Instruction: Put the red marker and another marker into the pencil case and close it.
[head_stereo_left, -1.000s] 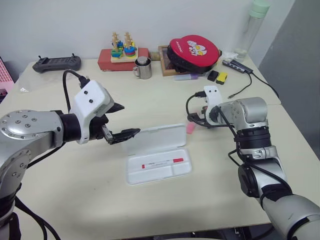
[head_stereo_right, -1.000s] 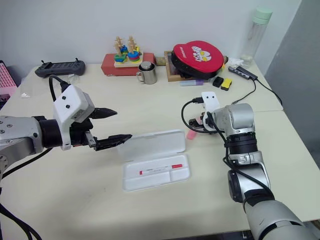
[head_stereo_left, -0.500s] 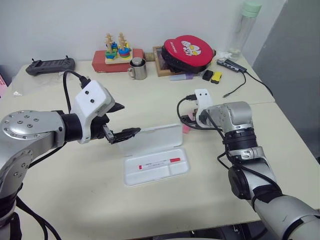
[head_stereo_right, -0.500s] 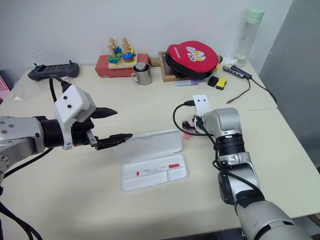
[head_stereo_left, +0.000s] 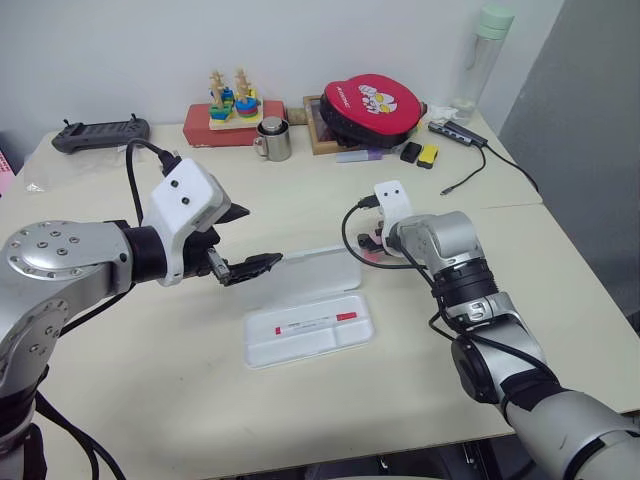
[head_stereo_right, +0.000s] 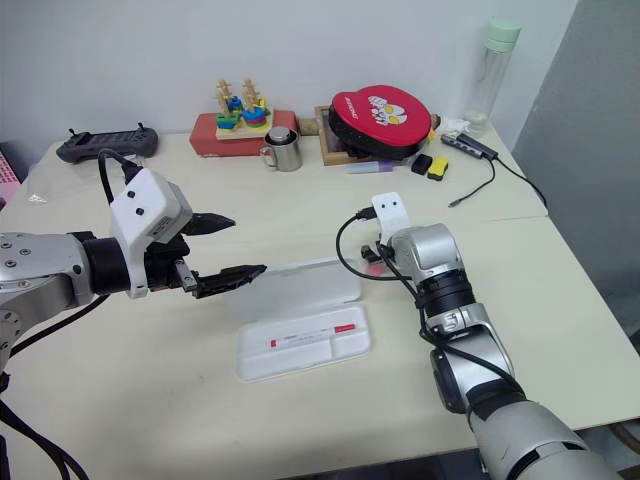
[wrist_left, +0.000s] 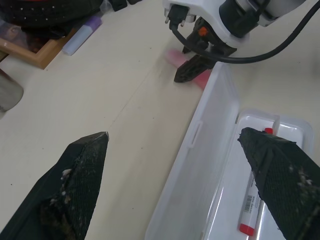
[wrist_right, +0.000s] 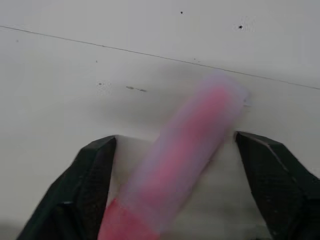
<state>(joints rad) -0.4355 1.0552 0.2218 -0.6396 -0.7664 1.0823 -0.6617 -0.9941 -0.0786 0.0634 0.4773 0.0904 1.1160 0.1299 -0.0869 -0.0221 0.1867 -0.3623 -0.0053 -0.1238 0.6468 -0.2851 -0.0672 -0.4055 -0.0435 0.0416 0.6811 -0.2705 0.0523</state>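
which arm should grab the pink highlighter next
Right. Its pincer is open and already straddles the pink highlighter on the table; the left pincer hovers near the pencil case lid.

right end effector: lowered onto pink highlighter | fingers now straddle it, narrowing | highlighter lies on table

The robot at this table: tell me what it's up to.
It is packing markers into the pencil case, which lies open on the table. The red marker is already inside. The right gripper is down at the table beside the case, its open fingers on either side of the pink highlighter, not yet closed on it. The left gripper hovers open at the raised lid's edge, holding nothing.
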